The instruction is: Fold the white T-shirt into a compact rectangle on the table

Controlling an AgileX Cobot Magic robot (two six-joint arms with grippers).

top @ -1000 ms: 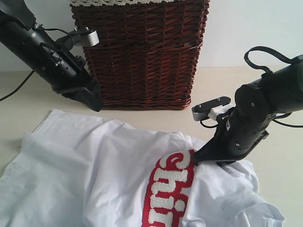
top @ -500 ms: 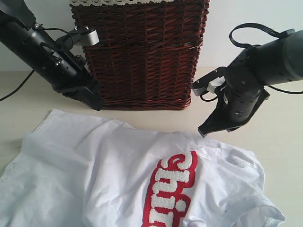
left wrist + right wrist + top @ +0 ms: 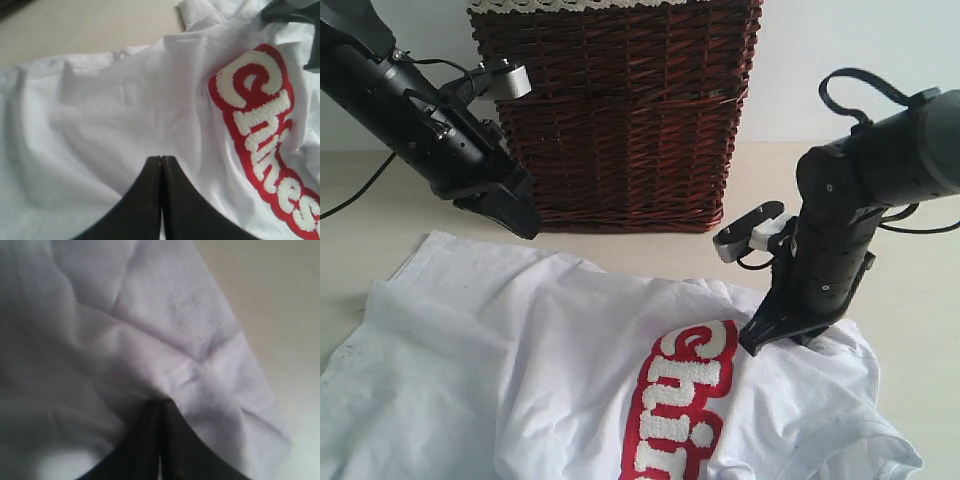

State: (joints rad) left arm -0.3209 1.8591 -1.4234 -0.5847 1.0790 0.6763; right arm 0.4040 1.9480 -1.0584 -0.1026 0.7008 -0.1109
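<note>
The tabletop [image 3: 360,250] carries the white T-shirt [image 3: 520,370], spread out and rumpled in front of the wicker basket [image 3: 620,110], with no fold made yet. The right tool [image 3: 757,345], lifted clear a moment ago, has dropped back onto the cloth beside the red lettering. Its jaws are closed, with the tips pressed into a pucker (whether fabric is pinched I cannot tell). This looks like a fresh attempt at a grip. The left tool [image 3: 525,222] hangs closed and empty over the far hem.
</note>
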